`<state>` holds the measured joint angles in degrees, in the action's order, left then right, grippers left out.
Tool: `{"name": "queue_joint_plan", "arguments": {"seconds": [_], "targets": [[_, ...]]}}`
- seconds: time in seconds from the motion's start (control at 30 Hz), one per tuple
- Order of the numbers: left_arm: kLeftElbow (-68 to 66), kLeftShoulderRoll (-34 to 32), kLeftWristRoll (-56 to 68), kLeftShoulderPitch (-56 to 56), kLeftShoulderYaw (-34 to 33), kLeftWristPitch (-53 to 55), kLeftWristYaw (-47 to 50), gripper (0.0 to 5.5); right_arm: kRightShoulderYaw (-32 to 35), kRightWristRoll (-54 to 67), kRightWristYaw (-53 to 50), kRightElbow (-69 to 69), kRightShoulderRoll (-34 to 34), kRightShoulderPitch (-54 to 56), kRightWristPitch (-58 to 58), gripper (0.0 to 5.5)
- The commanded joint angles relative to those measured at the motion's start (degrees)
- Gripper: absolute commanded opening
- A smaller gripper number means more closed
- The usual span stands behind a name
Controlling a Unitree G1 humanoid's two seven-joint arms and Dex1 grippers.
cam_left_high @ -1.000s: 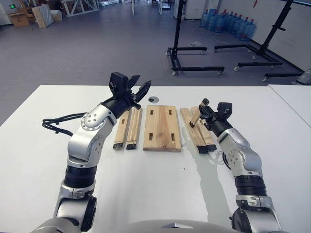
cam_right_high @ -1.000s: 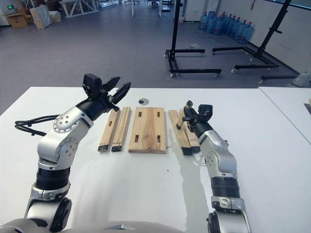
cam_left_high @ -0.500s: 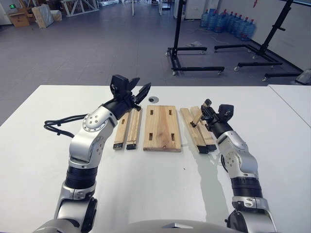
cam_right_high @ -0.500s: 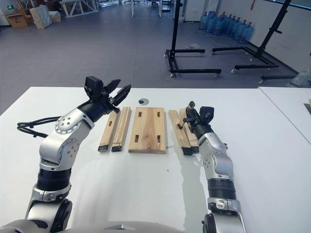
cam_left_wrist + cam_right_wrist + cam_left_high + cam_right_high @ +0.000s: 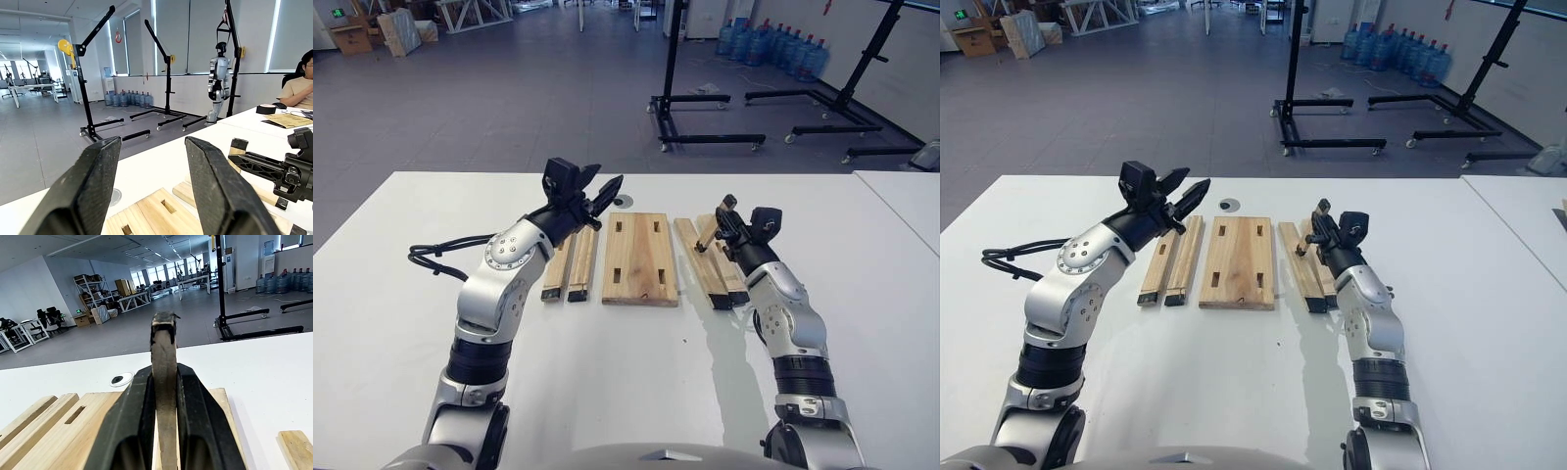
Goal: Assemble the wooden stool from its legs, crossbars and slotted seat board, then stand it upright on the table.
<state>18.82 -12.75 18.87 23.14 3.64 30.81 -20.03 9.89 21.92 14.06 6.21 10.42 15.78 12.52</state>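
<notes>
Left eye view: the slotted seat board lies flat at the middle of the white table. A pair of legs lies side by side just to its left, and a pair of wooden pieces just to its right. The left gripper hangs above the far ends of the pair of legs, fingers spread, grasping nothing. The right gripper is clamped on a wooden bar, held tilted over the pair of wooden pieces. A round grommet sits in the table just beyond the board. Right eye view: the same layout, parts unassembled. Left wrist view: the two fingers stand well apart, with the board's slots visible below them. Right wrist view: the fingers pinch the bar edge-on. The slotted wood beneath is probably the seat board, though the angle leaves that unsure.
</notes>
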Motion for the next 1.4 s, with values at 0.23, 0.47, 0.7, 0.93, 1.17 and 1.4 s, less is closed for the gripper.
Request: {"name": "queue_joint_plan", "arguments": {"seconds": [0.23, 0.47, 0.7, 0.93, 1.17, 1.4], "targets": [[-0.58, -0.15, -1.20, 0.09, 0.64, -0.58, -0.40, 2.37, -0.55, -2.49, 0.71, 4.27, -0.19, 0.43, -1.61, 0.40], [-0.17, -0.30, -1.66, -0.38, 1.09, -0.63, -0.86, 2.37, -3.83, -5.48, 1.82, 6.61, -1.67, -4.77, -4.11, 0.40], [-0.48, -0.66, -2.16, -0.53, 0.97, -0.77, -1.41, 2.37, -3.55, -6.30, 1.73, 6.67, -1.07, -3.67, -6.76, 0.40], [-0.44, -0.33, -2.42, -0.73, 1.08, -1.08, -1.40, 2.37, -2.50, -5.82, 1.03, 2.95, -1.21, -1.91, -6.29, 1.49], [-0.52, -0.16, -2.67, -0.71, 1.12, -1.36, -1.17, 2.37, -2.13, -4.24, -0.30, -5.80, -0.73, 2.69, -1.04, 1.74], [-0.37, 0.52, -3.16, -1.20, 1.86, -1.93, -0.71, 2.37, -2.22, -4.38, -0.96, -7.88, 0.00, 5.62, 3.20, 1.74]]}}
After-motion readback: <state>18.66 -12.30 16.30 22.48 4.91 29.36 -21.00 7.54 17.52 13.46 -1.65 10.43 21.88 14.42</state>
